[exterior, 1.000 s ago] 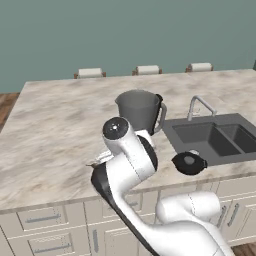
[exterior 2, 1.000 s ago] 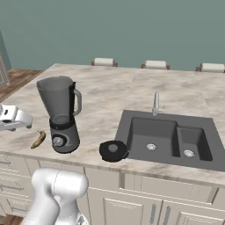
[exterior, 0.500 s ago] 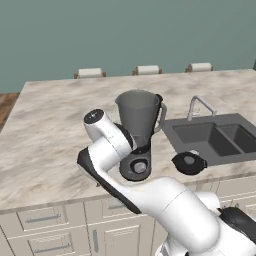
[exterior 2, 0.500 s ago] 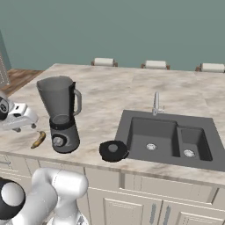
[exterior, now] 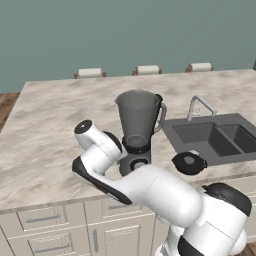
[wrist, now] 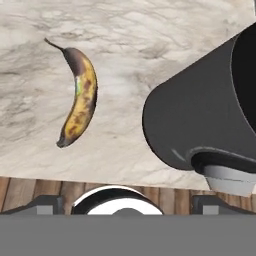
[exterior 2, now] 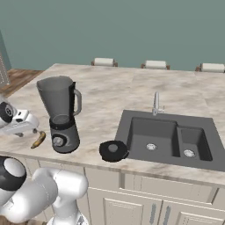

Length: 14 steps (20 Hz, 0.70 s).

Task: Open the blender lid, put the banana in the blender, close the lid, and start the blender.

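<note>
One banana lies flat on the worktop near its front edge, just left of the blender and apart from it. From the right base view its long axis runs roughly from the front edge toward the back, slanting a little toward the blender. In the hand view the banana is a gentle curve, yellow mottled with brown, with a dark thin stem at one end and a dark blunt tip at the other; its bowed side faces the blender's dark base.

The claw hangs just above the worktop at its front left, left of the banana and not touching it. The fingers are too small in this view to show whether they are spread or closed, so I cannot tell.

One blender stands upright near the front edge, left of the sink. Its grey translucent jar tapers down to a dark rounded base with a round knob on the front, and the side handle points toward the sink. The jar's top is open.

One blender lid, a round black disc with a small raised centre cap, lies flat on the worktop at the front edge, between the blender and the sink; in the left base view the blender lid sits beside the sink's front left corner.

One faucet stands behind the two-basin sink. Three chair backs show past the far edge.
</note>
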Motion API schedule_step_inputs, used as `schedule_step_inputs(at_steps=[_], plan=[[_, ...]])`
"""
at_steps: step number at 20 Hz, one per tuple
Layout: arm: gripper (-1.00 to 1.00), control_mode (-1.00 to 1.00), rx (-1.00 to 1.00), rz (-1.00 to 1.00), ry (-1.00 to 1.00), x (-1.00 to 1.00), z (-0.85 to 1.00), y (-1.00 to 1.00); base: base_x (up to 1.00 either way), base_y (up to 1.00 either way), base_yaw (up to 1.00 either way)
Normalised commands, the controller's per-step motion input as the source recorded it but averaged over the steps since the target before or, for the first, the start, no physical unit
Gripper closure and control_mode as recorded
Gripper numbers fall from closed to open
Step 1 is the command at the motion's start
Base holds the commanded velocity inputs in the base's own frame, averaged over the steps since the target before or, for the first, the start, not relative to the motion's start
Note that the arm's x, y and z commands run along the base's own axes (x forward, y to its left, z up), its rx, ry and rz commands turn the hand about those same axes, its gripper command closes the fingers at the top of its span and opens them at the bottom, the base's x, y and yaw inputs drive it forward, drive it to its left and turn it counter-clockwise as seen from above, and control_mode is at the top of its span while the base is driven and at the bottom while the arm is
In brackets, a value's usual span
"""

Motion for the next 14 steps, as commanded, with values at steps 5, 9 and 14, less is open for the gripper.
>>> schedule_step_inputs(at_steps=[5, 9, 14], plan=[[-1.0, -1.0, 0.0, -0.01, 0.0, 0.37, -0.24, 0.08, 0.0, 0.0, 0.0], [-1.0, -1.0, 0.0, -0.1, 0.0, 0.38, -0.12, 0.13, 0.0, 0.0, 0.0], [-1.0, -1.0, -0.01, -0.12, 0.0, 0.35, -0.26, 0.1, 0.0, 0.0, 0.0]])
